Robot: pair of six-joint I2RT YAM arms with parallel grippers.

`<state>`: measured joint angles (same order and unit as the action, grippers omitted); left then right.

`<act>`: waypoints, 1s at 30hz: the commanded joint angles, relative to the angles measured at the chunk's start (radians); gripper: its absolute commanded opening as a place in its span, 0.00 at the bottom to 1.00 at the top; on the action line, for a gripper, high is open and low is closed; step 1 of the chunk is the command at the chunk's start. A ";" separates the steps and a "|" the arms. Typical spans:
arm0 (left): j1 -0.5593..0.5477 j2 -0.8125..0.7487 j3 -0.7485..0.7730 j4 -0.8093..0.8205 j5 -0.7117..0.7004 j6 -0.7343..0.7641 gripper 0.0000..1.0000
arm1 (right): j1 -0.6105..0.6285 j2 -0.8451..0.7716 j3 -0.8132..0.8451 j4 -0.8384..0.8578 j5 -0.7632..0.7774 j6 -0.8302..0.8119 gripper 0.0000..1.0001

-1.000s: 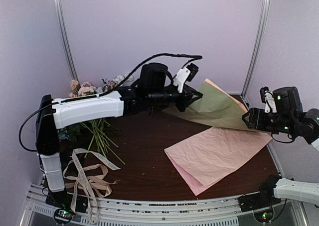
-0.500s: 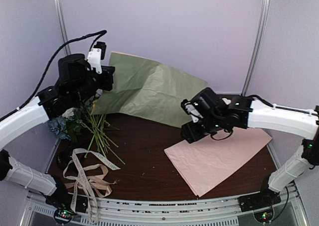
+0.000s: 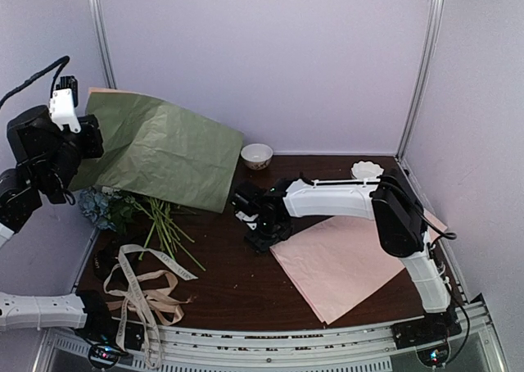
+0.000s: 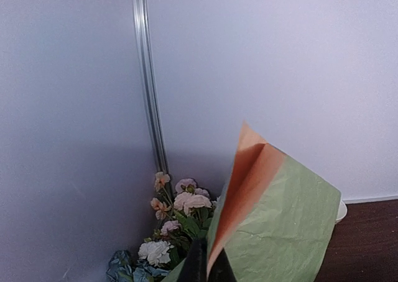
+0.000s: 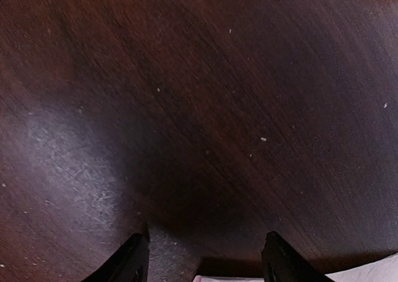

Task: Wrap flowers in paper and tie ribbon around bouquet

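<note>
My left gripper [image 3: 88, 147] is raised at the far left, shut on an edge of the paper [image 3: 160, 155], which hangs olive-green face out. In the left wrist view the closed fingertips [image 4: 200, 264] pinch the paper [image 4: 283, 226], and its peach back face shows along the fold. The flowers [image 3: 151, 216] lie under the sheet at the table's left, with blooms [image 4: 183, 202] in the corner. The cream lettered ribbon [image 3: 168, 263] lies loose at front left. My right gripper [image 3: 260, 239] hovers low over bare wood mid-table, open and empty [image 5: 205, 263]. No wrapped bouquet is in view.
A plain pink sheet [image 3: 352, 261] lies at right, its corner just beside my right gripper; its edge [image 5: 373, 272] shows in the right wrist view. A tan-peach ribbon [image 3: 160, 302] tangles with the cream one. A white bowl [image 3: 257, 156] and a small white dish [image 3: 367, 170] stand at the back.
My left arm swung from mid-table up to the far left, carrying the paper off the table. My right arm swept in from the right edge down to mid-table.
</note>
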<state>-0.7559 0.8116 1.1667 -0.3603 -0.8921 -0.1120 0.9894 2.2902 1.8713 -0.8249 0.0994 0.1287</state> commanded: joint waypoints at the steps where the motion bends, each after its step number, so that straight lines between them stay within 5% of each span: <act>1: 0.006 0.013 -0.037 -0.015 -0.021 0.032 0.00 | -0.017 0.025 0.013 -0.083 0.047 -0.027 0.61; 8: 0.006 0.069 -0.046 0.025 0.084 0.032 0.00 | -0.054 -0.061 -0.225 -0.090 0.013 0.023 0.50; 17: -0.006 0.117 -0.098 0.140 0.549 0.033 0.00 | -0.060 -0.354 -0.670 -0.048 -0.034 0.160 0.49; 25: -0.224 0.257 -0.116 0.367 0.800 0.144 0.00 | -0.083 -0.637 -0.629 0.073 -0.218 0.145 0.55; 30: -0.322 0.366 -0.122 0.437 0.842 0.209 0.00 | -0.192 -0.836 -0.636 0.273 -0.449 0.286 0.61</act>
<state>-1.0466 1.1278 1.0435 -0.0715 -0.1459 0.0372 0.8791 1.6028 1.2163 -0.7437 -0.1471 0.3000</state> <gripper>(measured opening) 0.014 0.593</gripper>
